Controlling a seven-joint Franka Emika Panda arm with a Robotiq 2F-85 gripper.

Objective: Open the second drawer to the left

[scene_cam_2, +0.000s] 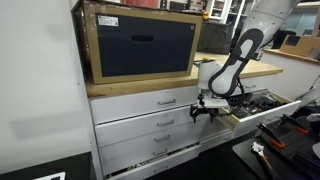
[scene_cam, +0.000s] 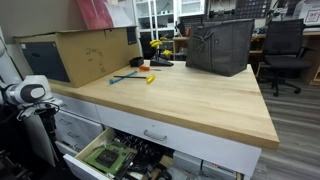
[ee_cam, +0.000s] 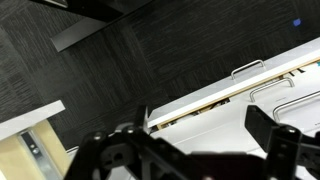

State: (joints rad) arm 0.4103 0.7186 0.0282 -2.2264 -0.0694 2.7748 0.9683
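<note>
The hand (scene_cam_2: 205, 109) hangs at the cabinet's corner below the counter (scene_cam: 190, 90). In the wrist view its fingers (ee_cam: 272, 128) are spread wide with nothing between them. The second drawer (scene_cam: 155, 158) stands pulled out under the wide shallow drawer (scene_cam: 155, 135), showing black jumbled parts. It is the circuit-board drawer (scene_cam: 105, 155), close by the hand; whether they touch is unclear.
</note>
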